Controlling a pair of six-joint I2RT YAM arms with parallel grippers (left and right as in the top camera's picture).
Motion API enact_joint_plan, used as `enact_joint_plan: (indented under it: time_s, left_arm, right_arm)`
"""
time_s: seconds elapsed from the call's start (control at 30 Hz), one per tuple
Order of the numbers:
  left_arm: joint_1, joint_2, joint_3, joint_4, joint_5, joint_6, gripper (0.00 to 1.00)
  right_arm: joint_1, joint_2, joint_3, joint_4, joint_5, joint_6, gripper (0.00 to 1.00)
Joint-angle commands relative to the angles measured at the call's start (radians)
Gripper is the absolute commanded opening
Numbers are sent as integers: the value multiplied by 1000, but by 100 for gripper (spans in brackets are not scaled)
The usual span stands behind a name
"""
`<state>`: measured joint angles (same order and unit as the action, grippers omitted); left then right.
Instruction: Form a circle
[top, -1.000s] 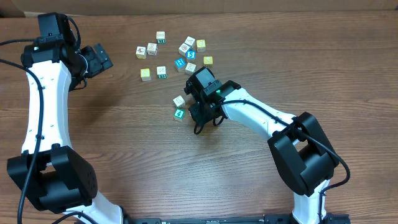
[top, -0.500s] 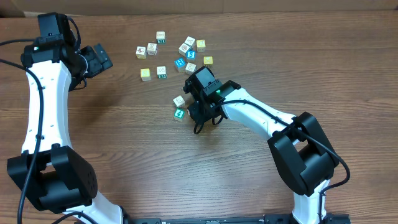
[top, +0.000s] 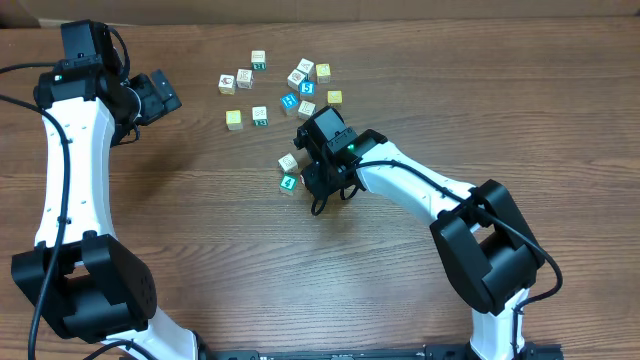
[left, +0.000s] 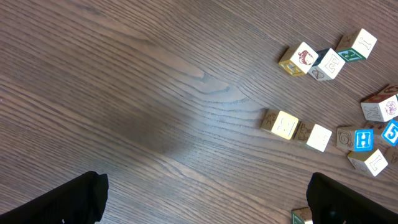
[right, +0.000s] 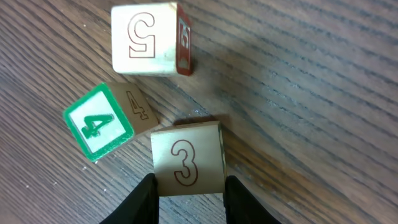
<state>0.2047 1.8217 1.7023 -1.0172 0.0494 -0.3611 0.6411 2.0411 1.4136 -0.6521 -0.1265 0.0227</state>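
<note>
The cluster for the circle lies mid-table. It holds a white cube marked 5 (right: 144, 38) (top: 288, 162), a green-faced cube marked 4 (right: 98, 127) (top: 289, 183) and a pale cube marked 3 (right: 186, 158). My right gripper (right: 189, 185) (top: 308, 180) is shut on the 3 cube, and both fingers press its sides. That cube rests on the wood and touches the corner of the 4 cube. In the overhead view the gripper hides the 3 cube. My left gripper (top: 160, 95) (left: 208, 202) stands open over bare wood at the far left, holding nothing.
A loose scatter of several cubes, white, blue and yellow (top: 233, 119), lies behind the cluster around (top: 300, 85). In the left wrist view the same scatter (left: 286, 124) sits at the right. The table's far edge meets cardboard (top: 300, 8).
</note>
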Motion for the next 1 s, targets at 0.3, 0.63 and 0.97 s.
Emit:
enact_joint_plan:
  time_s: [0.3, 0.63, 0.97]
  left_arm:
    - [-2, 6, 0, 1, 3, -5, 100]
    - [-2, 6, 0, 1, 3, -5, 100]
    - [-2, 6, 0, 1, 3, -5, 99]
  right_arm:
    - [2, 35, -6, 4, -3, -5, 30]
    - [14, 35, -6, 1, 2, -5, 31]
    - [14, 35, -6, 1, 2, -5, 30]
